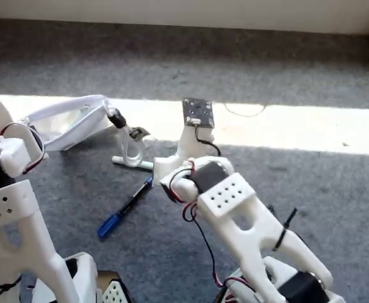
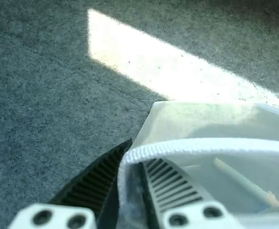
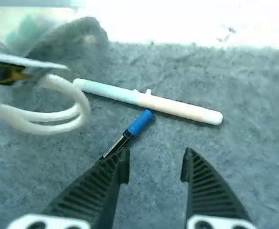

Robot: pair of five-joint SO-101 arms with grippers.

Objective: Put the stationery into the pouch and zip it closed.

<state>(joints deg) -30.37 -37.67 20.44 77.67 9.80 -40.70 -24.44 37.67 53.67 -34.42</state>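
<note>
The translucent white pouch point(image 1: 71, 120) lies at the back left, its mouth facing the pens. My left gripper point(image 2: 134, 160) is shut on the pouch's white zip rim point(image 2: 201, 144), which runs between its black ribbed fingers point(image 2: 94, 183). My right gripper point(image 3: 155, 160) hangs open just above the carpet, over the capped end of a blue pen point(image 3: 138, 123) point(image 1: 125, 207). Past it lies a teal-and-cream marker point(image 3: 149, 101) point(image 1: 134, 163). A looped white cord rests at the pouch's mouth.
Everything lies on grey carpet point(image 1: 285, 189) crossed by a bright strip of sunlight point(image 1: 285, 126). The right arm's white body point(image 1: 235, 208) covers the middle front, and the left arm's base point(image 1: 14, 214) stands at the front left.
</note>
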